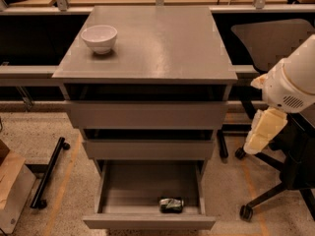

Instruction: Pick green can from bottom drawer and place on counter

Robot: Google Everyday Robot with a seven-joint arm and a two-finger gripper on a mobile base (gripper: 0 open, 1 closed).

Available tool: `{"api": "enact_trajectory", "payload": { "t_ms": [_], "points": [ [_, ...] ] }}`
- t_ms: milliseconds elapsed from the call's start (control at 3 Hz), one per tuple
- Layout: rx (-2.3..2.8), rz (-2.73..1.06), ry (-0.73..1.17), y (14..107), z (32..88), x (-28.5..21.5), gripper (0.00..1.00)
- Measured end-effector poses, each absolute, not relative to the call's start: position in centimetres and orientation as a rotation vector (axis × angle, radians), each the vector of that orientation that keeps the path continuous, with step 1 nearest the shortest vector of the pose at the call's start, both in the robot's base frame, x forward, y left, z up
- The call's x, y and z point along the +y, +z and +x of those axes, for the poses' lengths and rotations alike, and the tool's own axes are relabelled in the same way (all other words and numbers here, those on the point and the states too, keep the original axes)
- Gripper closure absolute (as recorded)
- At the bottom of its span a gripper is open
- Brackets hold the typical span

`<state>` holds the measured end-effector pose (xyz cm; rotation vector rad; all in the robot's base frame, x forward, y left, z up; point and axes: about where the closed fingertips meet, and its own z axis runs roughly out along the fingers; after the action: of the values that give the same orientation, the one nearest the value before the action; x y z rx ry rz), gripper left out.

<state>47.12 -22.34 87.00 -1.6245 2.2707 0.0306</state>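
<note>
The green can [171,204] lies on its side in the open bottom drawer [142,187], near the front right corner. The grey counter [162,43] tops the three-drawer cabinet. My gripper [265,131] hangs from the white arm [293,80] to the right of the cabinet, level with the middle drawer. It is well above and to the right of the can and holds nothing that I can see.
A white bowl [99,37] stands on the counter's back left. The two upper drawers [147,114] are pushed in. A black office chair [285,171] is at the right under my arm. A black bar [48,173] and a cardboard box [12,191] lie at the left.
</note>
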Motion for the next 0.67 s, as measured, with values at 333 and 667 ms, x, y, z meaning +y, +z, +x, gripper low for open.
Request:
{"api": "enact_trajectory", "payload": {
  "t_ms": [333, 667],
  "points": [
    [2.301, -1.534, 0.109, 81.5, 47.5, -23.2, 0.0],
    [2.322, -1.453, 0.17, 77.4, 48.0, -23.8, 0.0]
  ]
}}
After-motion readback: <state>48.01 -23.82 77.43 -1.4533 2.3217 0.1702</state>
